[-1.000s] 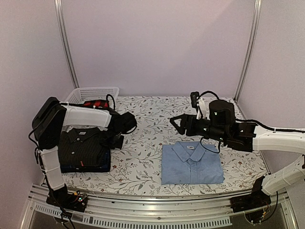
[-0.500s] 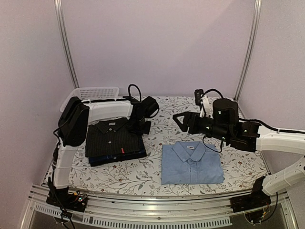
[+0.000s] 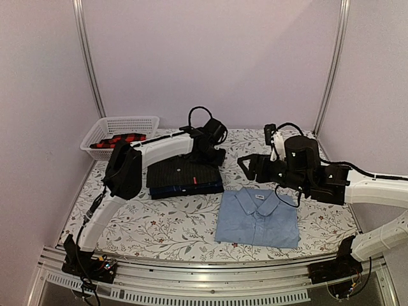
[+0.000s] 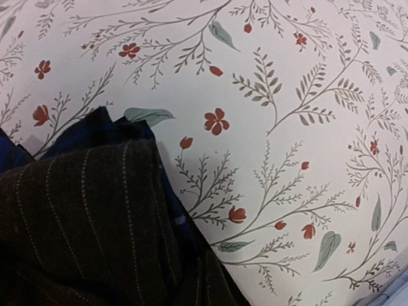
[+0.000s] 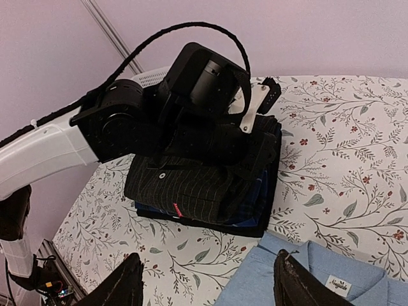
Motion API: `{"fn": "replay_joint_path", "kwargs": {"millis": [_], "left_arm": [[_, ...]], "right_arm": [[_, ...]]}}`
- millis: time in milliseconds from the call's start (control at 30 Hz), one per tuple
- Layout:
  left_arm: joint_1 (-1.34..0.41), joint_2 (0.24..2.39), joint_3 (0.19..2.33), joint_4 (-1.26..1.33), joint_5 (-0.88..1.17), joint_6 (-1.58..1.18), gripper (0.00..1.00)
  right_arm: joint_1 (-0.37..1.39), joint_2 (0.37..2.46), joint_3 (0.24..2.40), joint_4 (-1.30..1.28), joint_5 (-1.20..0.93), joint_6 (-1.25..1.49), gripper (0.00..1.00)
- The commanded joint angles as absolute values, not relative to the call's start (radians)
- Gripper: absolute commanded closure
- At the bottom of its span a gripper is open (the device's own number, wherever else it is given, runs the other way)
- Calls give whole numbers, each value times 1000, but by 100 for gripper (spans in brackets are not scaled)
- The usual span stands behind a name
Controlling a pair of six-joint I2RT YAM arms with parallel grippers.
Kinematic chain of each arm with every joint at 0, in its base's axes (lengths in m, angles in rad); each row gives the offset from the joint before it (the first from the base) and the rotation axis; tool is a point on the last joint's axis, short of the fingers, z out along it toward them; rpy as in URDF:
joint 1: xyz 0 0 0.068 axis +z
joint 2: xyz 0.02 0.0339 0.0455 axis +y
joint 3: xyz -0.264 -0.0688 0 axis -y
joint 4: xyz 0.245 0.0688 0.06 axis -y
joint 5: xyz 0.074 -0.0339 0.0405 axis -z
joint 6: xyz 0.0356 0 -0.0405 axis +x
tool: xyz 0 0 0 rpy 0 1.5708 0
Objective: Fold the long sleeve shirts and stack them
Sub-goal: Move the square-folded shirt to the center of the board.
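Note:
The black pinstriped shirt (image 3: 182, 172) lies folded on the dark navy shirt (image 3: 185, 190), a stack left of the table's middle. My left gripper (image 3: 208, 153) sits on the stack's far right corner, closed on bunched cloth; the right wrist view shows it (image 5: 245, 137) there. In the left wrist view the pinstriped cloth (image 4: 76, 223) and navy edge (image 4: 70, 137) fill the lower left, and the closed fingertips show at the bottom centre. The light blue shirt (image 3: 258, 218) lies folded at front centre-right. My right gripper (image 3: 250, 167) hovers open and empty behind it, fingertips (image 5: 127, 284) spread wide.
A white lattice basket (image 3: 121, 123) stands at the back left with a red and black plaid cloth (image 3: 121, 138) in it. The flowered tablecloth (image 3: 159, 223) covers the table. Metal frame posts stand at both back corners.
My left arm has dragged the dark stack from the table's left edge rightward and away, close to the light blue shirt. The right arm has shifted slightly right.

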State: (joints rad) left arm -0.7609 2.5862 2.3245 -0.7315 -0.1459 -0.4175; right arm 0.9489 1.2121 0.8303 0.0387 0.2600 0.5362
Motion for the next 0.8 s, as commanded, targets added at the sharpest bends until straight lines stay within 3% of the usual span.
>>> {"fn": "replay_joint_path", "kwargs": {"millis": [0,533,700,767], "left_arm": [[-756,2606,2366,-526,4,-370,100],[-768,2726,2474,-269,213,-449,98],[-763,2696,2474,-259,235,-476,59],[-761,2667,2467,-251,256,-476,49]], "right_arm": [[945,1170,825,2,299,523,32],[944,1158,827,-126,363,555,29],[942,1160,821,-198,391,621,28],[942,1159,807,-222,398,656,27]]}}
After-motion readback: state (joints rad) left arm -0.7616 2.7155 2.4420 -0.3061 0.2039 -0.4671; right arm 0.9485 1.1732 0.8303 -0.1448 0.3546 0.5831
